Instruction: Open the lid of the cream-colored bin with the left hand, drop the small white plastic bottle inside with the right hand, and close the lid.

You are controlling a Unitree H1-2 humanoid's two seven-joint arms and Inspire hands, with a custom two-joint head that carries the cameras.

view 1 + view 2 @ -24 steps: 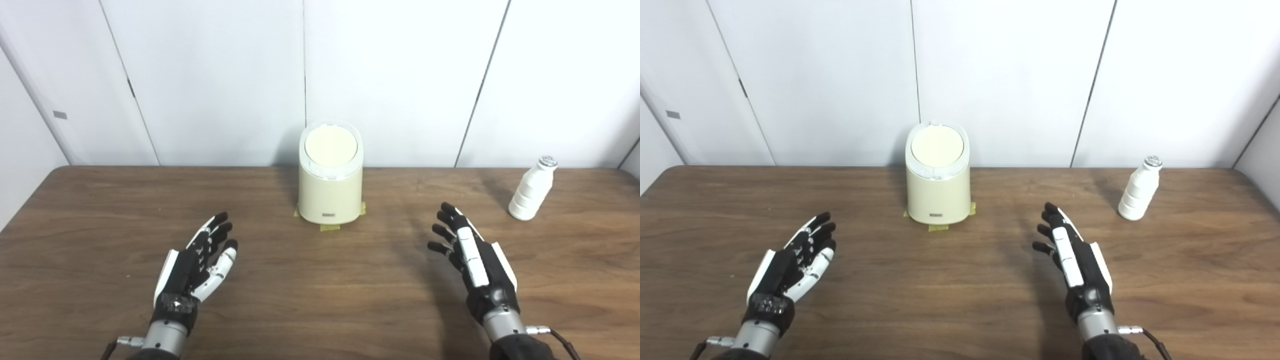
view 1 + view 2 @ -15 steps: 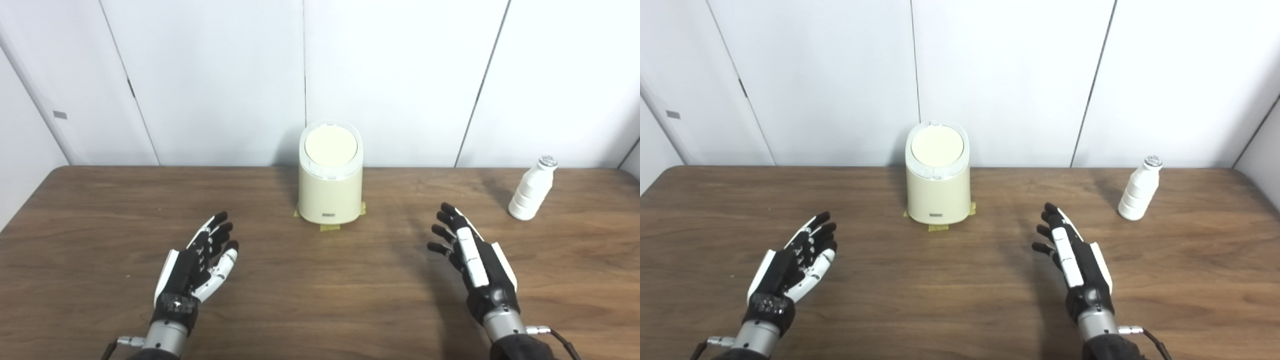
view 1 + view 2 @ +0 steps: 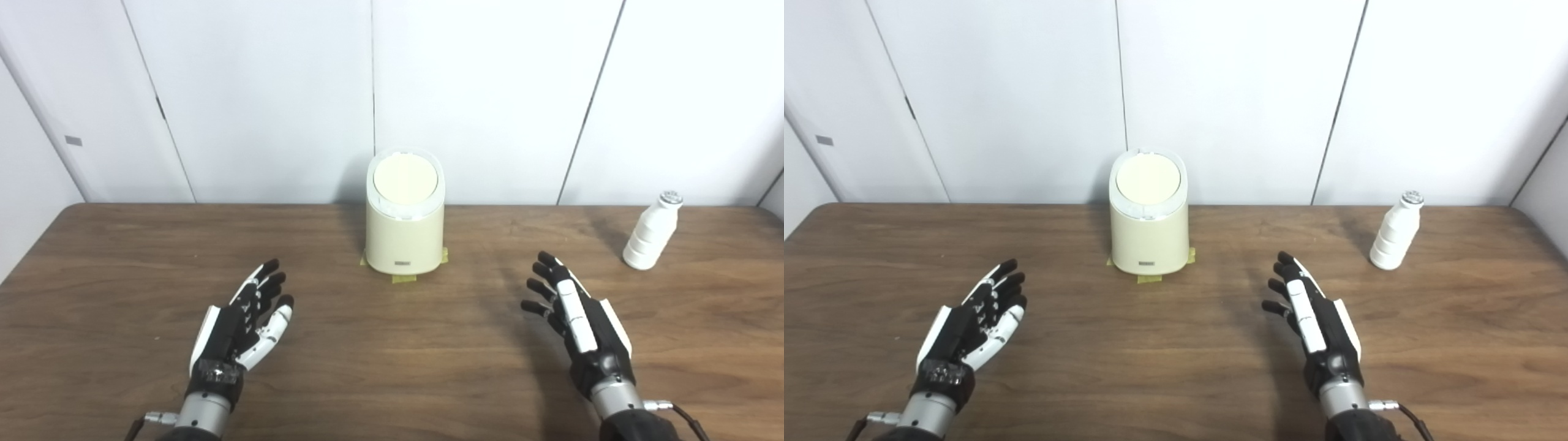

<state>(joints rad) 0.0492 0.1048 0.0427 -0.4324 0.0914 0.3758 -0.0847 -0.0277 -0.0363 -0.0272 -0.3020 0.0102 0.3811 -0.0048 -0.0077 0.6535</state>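
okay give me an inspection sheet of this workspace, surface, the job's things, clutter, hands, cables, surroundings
Surface: brown wood-grain table.
Job's things: cream-colored bin upright at the back centre, lid shut; small white plastic bottle upright at the far right, apart from both hands.
Clutter: yellow tape under the bin's base.
Hands: left hand open, holding nothing; right hand open, holding nothing.
Cables: thin cable at the right wrist.
Surroundings: white wall panels behind the table.

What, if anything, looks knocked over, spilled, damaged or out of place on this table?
Nothing stands out. The cream-colored bin stands upright with its lid shut, yellow tape at its base. The white bottle stands upright at far right. Both robot hands, left and right, are open and empty.
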